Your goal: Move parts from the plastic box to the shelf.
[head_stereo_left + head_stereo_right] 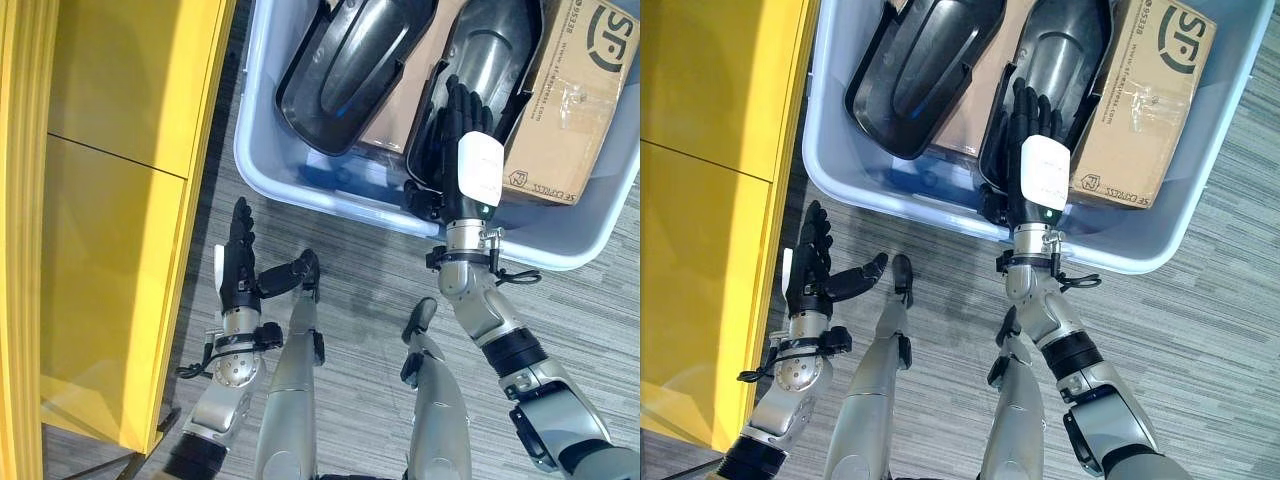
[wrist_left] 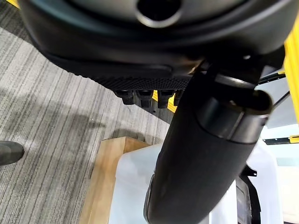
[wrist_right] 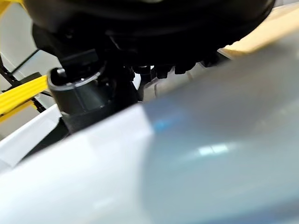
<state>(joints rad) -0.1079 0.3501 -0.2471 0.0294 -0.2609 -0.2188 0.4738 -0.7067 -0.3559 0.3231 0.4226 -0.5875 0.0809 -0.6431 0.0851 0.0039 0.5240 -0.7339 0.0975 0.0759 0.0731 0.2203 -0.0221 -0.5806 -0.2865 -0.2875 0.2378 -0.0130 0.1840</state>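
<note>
A pale blue-grey plastic box (image 1: pixel 300 190) stands on the floor and holds two black moulded parts. My right hand (image 1: pixel 455 118) reaches over the box's near rim, its fingers straight and lying on the right-hand black part (image 1: pixel 490 50). The thumb sits low by that part's near edge. The other black part (image 1: pixel 350 60) lies tilted to its left, untouched. The yellow shelf (image 1: pixel 110 200) runs along the left side. My left hand (image 1: pixel 240 265) hovers open over the floor between shelf and box, thumb spread, holding nothing. In the right wrist view the box rim (image 3: pixel 196 154) is very close.
A brown cardboard box (image 1: pixel 580 90) lies in the plastic box at the right, against the right-hand part. Flat cardboard (image 1: pixel 400 110) lies beneath the two parts. Grey striped carpet (image 1: pixel 360 290) covers the floor between box and shelf.
</note>
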